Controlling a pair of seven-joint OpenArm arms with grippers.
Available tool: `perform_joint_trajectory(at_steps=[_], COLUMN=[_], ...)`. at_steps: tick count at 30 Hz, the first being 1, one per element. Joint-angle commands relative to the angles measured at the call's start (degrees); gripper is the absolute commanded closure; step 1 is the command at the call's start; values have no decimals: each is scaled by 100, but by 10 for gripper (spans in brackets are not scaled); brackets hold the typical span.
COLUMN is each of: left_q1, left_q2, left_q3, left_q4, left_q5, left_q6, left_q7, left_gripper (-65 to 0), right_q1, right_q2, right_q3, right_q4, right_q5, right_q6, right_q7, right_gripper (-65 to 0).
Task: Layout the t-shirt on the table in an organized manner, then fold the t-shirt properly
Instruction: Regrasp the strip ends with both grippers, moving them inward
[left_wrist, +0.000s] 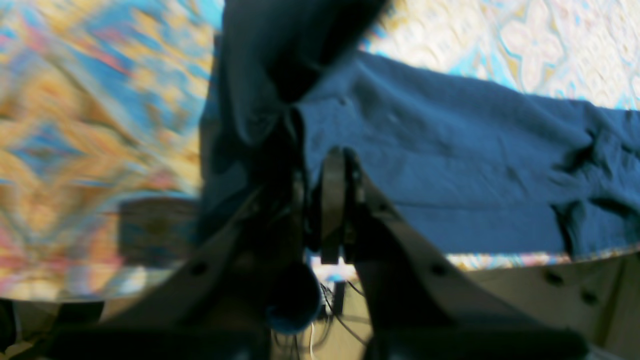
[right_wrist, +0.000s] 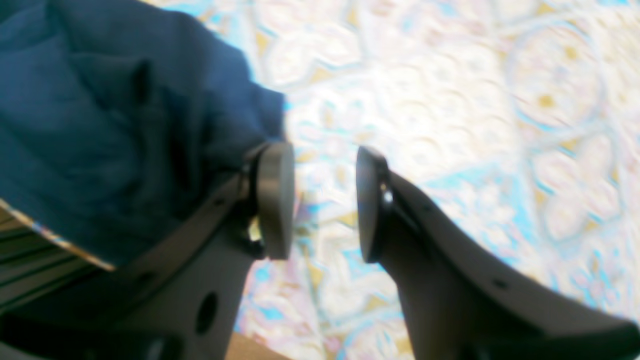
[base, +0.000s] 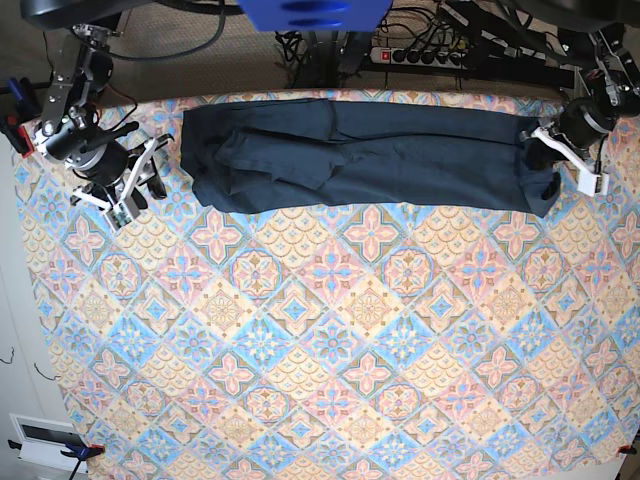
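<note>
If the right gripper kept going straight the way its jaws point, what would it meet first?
Probably the pastel diamond-tile tablecloth: the right gripper has open jaws framing bare cloth. The dark navy t-shirt lies beside that line, not in it, though depth is unclear.

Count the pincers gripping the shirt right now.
1. The left pincer is shut on the shirt at its end; the right pincer is open over the table, beside the cloth.
</note>
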Motion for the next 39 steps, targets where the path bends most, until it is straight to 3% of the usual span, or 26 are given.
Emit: perform_joint_trajectory(at_steps=[1, 4, 10, 24, 28, 33, 36, 39], left_q1=[-36, -45, -256, -546, -441, -344, -335, -247], left_q2=[-62, -9, 439, 465, 131, -326, -572, -704], left_q3=[211, 694, 1046, 2347, 2707, 2628, 2285, 1538], left_q4=[109, 109, 109, 83, 118, 118, 118, 118], left_q5=[-125, -125, -72, 121, -239, -696, -1101, -1611], left_q6=[-24, -15, -15, 20, -7, -7, -15, -15], left_q7=[-81, -107, -98, -72, -72, -81, -81, -89], left_gripper=[0, 0, 0, 0, -123, -284, -341, -348], right_q1=[47, 47, 47, 47, 47, 47, 47, 38], right_q2=[88, 88, 97, 97, 97, 97, 97, 97], right_q3=[88, 202, 440, 695, 695, 695, 695, 695], right_q4=[94, 94, 94, 94, 94, 94, 94, 94], right_q5=[63, 63, 63, 72, 72, 72, 72, 72], right_q6=[6, 6, 6, 6, 6, 6, 6, 6], right_q7=[93, 76, 76, 58, 67, 76, 76, 58], right_gripper=[-198, -198, -198, -199, -199, -199, -199, -199])
